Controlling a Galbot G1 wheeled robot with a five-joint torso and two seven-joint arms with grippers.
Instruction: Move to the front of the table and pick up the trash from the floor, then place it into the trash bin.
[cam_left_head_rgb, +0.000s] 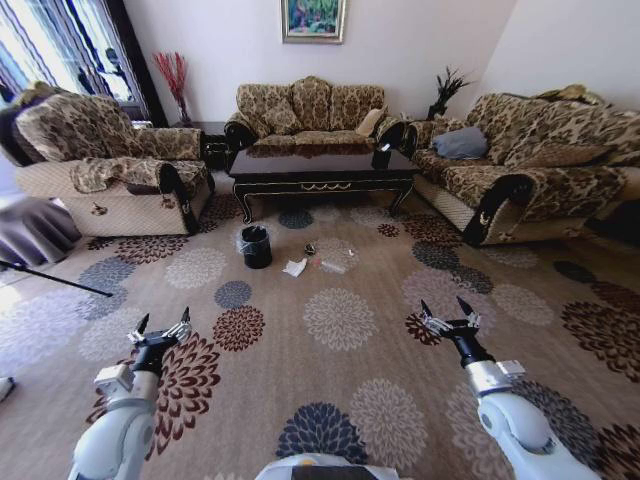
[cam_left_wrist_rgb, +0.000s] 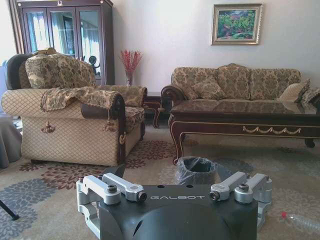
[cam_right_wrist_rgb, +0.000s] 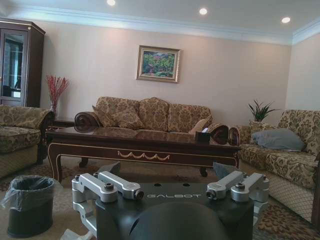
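The robot is standing well back on the patterned floral carpet (cam_left_head_rgb: 340, 320), facing the long glossy dark wood worktop with gold trim (cam_left_head_rgb: 322, 165). Both arms are held low ahead: the left claw (cam_left_head_rgb: 160, 328) and right claw (cam_left_head_rgb: 449, 318) are each spread apart and empty. The small round black bin with plastic liner (cam_left_head_rgb: 255, 246) is sitting before the worktop's front edge, near its left corner. Just beside it are lying the crumpled white tissue (cam_left_head_rgb: 295, 267), the clear plastic bottle (cam_left_head_rgb: 333, 265) and a small dark round object (cam_left_head_rgb: 310, 249). The tissue should be feather-light and soft (pinch its bunched centre); the bottle looks slippery, so gripping across its body seems best.
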